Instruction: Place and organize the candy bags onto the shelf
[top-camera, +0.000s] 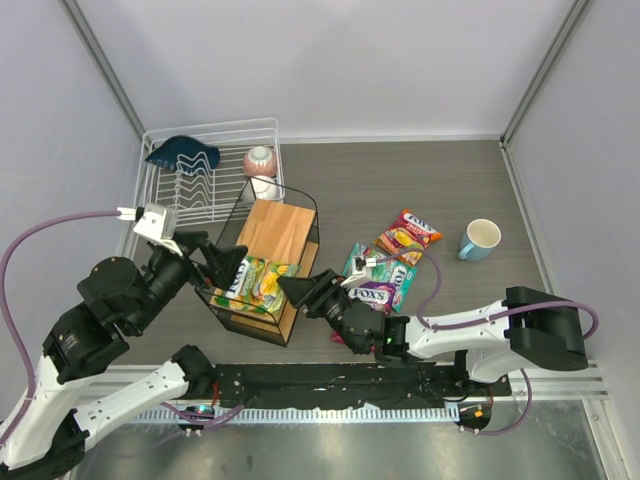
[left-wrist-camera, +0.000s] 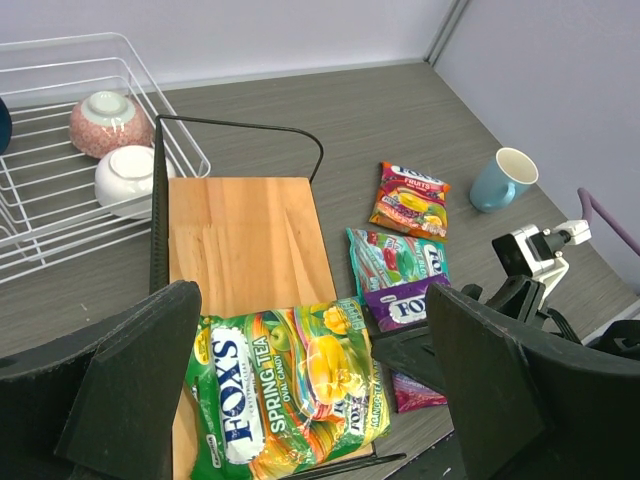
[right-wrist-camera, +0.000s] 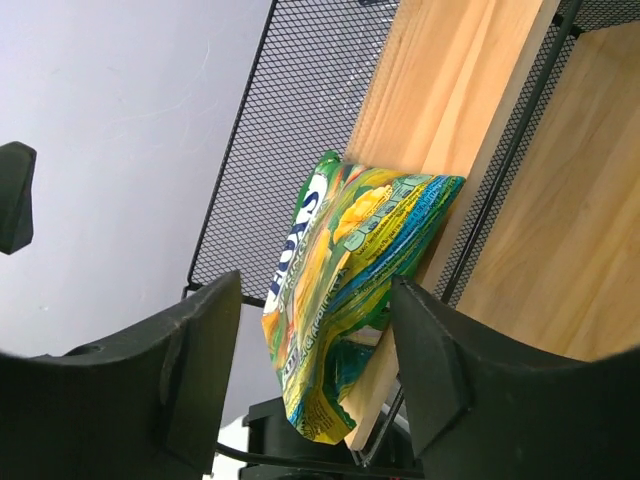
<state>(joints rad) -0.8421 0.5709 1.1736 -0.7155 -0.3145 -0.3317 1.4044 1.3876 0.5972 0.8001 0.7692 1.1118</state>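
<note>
The glossy yellow-green FOX'S candy bag (top-camera: 255, 283) (left-wrist-camera: 290, 395) (right-wrist-camera: 350, 290) lies on the near end of the top wooden board of the small black-wire shelf (top-camera: 280, 225) (left-wrist-camera: 245, 235), its edge hanging over. The right gripper (top-camera: 300, 291) (right-wrist-camera: 315, 285) is just beside it, jaws spread, pinching nothing. The left gripper (top-camera: 225, 265) (left-wrist-camera: 315, 295) hovers above, jaws wide apart. The purple bag (top-camera: 372, 295) (left-wrist-camera: 405, 308), teal bag (top-camera: 400, 280) (left-wrist-camera: 395, 260) and orange-red bag (top-camera: 408, 232) (left-wrist-camera: 410, 200) lie on the grey table (top-camera: 480, 180), right of the shelf.
</note>
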